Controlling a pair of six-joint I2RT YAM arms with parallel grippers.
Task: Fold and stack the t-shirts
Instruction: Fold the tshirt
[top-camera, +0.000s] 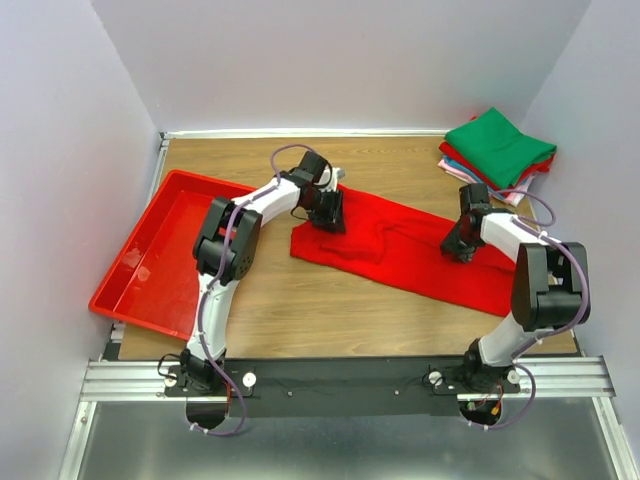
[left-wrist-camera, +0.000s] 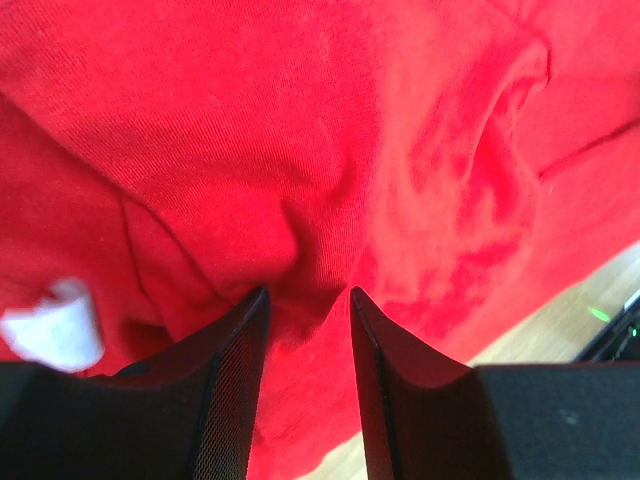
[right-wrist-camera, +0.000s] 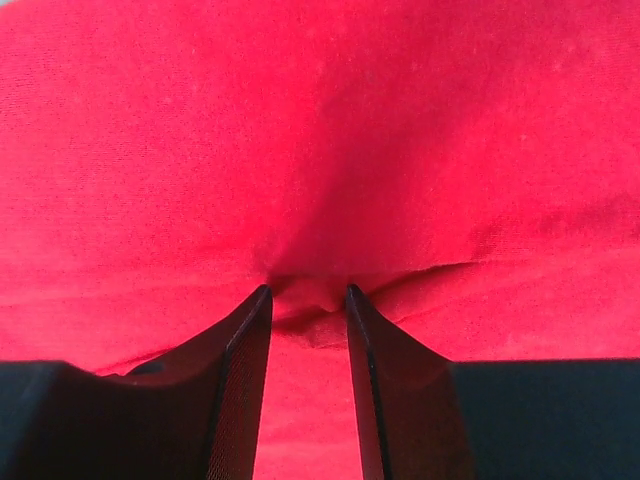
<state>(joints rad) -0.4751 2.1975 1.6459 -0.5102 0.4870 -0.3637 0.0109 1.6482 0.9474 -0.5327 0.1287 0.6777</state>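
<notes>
Red t-shirt (top-camera: 400, 250) lying crumpled across mid table (top-camera: 300, 320), left gripper (top-camera: 330, 222) pinching a ridge of cloth at its left end, right gripper (top-camera: 458, 248) seemingly clamped on a fold near its right end, folded t-shirts (top-camera: 498, 150) stacked far right

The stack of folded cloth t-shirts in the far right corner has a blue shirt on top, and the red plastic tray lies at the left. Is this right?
No: the top external view shows a green shirt on top of the stack of folded cloth t-shirts, not blue. The red plastic tray is at the left.
</notes>
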